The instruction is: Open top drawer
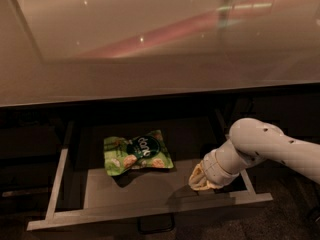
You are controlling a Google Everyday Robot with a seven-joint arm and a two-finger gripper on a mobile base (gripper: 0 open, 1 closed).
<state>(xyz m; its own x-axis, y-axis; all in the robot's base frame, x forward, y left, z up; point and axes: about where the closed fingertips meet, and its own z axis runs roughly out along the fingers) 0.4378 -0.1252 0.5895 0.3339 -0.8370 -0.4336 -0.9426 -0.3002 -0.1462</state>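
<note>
The top drawer stands pulled out below the countertop. Its pale grey rim faces me and its grey inner floor shows. Its small dark loop handle hangs under the middle of the front edge. My white arm reaches in from the right. My gripper points down inside the drawer at its right front corner, just behind the front rim and to the right of the handle. Its tip is in view.
A green snack bag lies on the drawer floor, left of my gripper. A glossy beige countertop overhangs the drawer. Dark cabinet panels flank the drawer on both sides.
</note>
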